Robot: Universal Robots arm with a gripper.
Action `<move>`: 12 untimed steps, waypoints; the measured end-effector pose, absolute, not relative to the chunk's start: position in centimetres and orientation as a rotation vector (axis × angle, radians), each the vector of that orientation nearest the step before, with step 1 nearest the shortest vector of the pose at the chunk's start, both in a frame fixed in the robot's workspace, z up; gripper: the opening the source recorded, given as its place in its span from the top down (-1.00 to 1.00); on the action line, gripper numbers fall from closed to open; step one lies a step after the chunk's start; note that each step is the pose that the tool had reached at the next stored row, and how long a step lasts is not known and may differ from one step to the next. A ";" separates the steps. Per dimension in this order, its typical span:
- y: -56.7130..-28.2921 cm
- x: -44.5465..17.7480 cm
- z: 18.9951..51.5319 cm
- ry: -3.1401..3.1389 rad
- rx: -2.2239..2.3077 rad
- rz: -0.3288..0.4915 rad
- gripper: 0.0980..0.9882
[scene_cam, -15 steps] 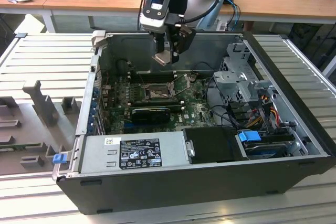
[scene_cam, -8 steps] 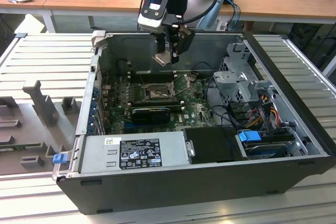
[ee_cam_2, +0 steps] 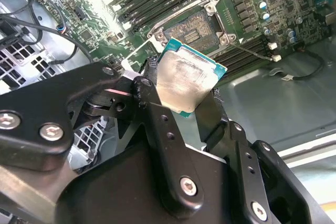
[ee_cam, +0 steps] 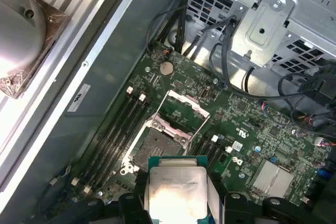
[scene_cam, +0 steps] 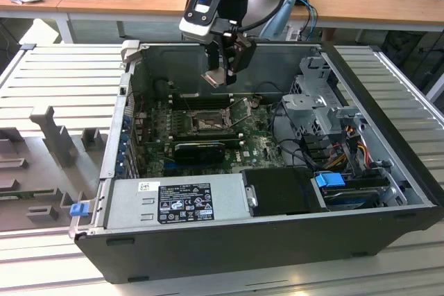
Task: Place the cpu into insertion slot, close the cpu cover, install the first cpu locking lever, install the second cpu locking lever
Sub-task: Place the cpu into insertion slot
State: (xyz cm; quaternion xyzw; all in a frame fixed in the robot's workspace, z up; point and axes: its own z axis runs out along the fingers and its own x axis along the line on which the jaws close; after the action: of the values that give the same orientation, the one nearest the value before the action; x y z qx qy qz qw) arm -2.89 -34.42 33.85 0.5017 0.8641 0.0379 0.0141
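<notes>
Hanging over the open computer case [scene_cam: 243,240], which lies on its side on the ribbed grey desk [scene_cam: 62,67], the gripper [scene_cam: 220,77] holds the cpu [scene_cam: 214,78] in the air above the green motherboard [scene_cam: 258,145]. In the second wrist view the black fingers [ee_cam_2: 152,80] are closed on two opposite edges of the cpu [ee_cam_2: 189,80], its pale metal top smeared and tilted, a green rim showing along the far edges. The first wrist view gives the same grip from another side: the cpu [ee_cam: 177,192] sits between the fingers [ee_cam: 135,200], well clear of the board below. The slot [ee_cam: 155,148] is bare, its greyish pin field in plain sight, and the chip hangs just beside it rather than squarely over it as far as I can judge from both wrist views. The cover [ee_cam: 190,104] is swung open and stands up off the far side of the slot, its square window showing board through it; from the exterior view it [scene_cam: 239,112] leans up at the slot's [scene_cam: 208,124] edge toward the exterior view's right. Long black memory slots [ee_cam: 123,124] run alongside the slot, and a coin cell [ee_cam: 166,67] sits past the cover. Nearer the exterior camera, a grey power supply [scene_cam: 184,199] fills the front of the case, with a bundle of cables [scene_cam: 347,143] and a blue clip [scene_cam: 329,179] toward the exterior view's right.
</notes>
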 end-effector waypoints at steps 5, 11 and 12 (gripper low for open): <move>-34.4 -2.9 33.8 2.666 1.601 0.117 0.03; -34.4 -2.9 33.8 2.631 1.656 0.116 0.03; -34.4 -2.9 33.8 2.623 1.667 0.116 0.03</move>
State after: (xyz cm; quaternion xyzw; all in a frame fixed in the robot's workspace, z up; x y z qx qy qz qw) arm -2.89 -34.42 33.77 0.5359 0.8433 0.0373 0.0156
